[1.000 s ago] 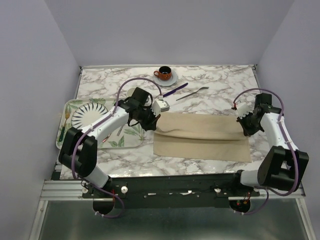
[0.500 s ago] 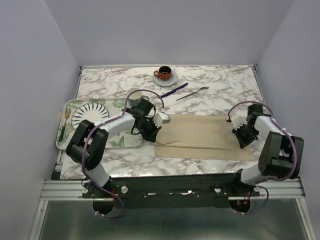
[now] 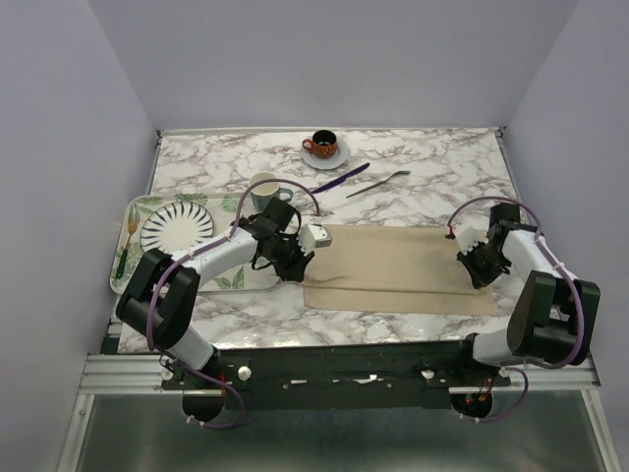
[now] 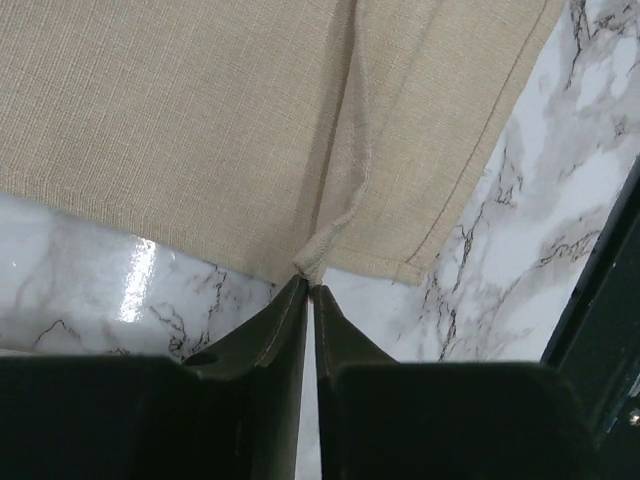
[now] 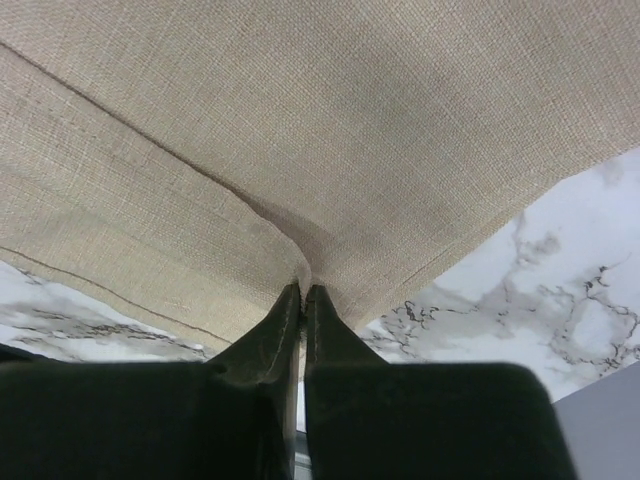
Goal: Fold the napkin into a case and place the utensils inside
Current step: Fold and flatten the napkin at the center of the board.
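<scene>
The beige napkin (image 3: 398, 267) lies folded in a long band across the marble table. My left gripper (image 3: 300, 267) is shut on a pinched fold at its left edge, seen in the left wrist view (image 4: 309, 282) where the cloth (image 4: 230, 120) bunches at the tips. My right gripper (image 3: 476, 268) is shut on the napkin's right edge, seen in the right wrist view (image 5: 303, 288) with the cloth (image 5: 320, 110) creased at the tips. The purple knife (image 3: 343, 177) and the silver fork (image 3: 377, 183) lie on the table behind the napkin.
A leaf-printed tray (image 3: 138, 279) at the left holds a striped plate (image 3: 177, 226) and cutlery (image 3: 126, 246). A pale mug (image 3: 265, 188) stands behind my left arm. An orange cup on a saucer (image 3: 323, 146) stands at the back.
Both grippers have drawn the napkin's upper layer a little further toward the near edge and have lowered to the table. The knife and fork have not moved.
</scene>
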`<state>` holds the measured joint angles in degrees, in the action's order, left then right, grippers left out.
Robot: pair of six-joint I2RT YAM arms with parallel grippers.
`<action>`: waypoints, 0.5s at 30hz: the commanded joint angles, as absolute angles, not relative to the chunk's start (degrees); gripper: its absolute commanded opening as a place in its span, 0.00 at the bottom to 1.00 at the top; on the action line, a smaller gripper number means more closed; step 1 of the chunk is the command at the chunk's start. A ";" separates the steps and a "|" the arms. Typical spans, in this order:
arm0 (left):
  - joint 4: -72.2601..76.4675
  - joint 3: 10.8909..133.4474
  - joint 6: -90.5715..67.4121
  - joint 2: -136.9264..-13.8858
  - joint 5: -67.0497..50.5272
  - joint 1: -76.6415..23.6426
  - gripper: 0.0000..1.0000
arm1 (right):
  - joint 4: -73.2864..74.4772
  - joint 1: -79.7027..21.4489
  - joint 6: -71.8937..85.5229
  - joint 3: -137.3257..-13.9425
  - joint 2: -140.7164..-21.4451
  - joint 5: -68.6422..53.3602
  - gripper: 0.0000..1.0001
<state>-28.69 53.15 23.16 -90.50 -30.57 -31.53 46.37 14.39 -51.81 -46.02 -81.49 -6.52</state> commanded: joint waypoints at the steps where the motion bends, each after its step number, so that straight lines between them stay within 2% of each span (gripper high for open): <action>1: -31.29 51.16 28.03 -86.84 -31.73 -32.61 0.28 | 48.86 14.94 -55.72 -45.88 -79.10 -8.17 0.20; 14: -33.84 45.09 34.81 -79.98 -28.92 -36.91 0.31 | 48.17 14.94 -65.57 -37.62 -71.63 -5.02 0.22; 15: -33.84 44.83 34.80 -79.63 -28.66 -37.00 0.32 | 48.25 14.94 -65.39 -37.53 -71.46 -4.92 0.32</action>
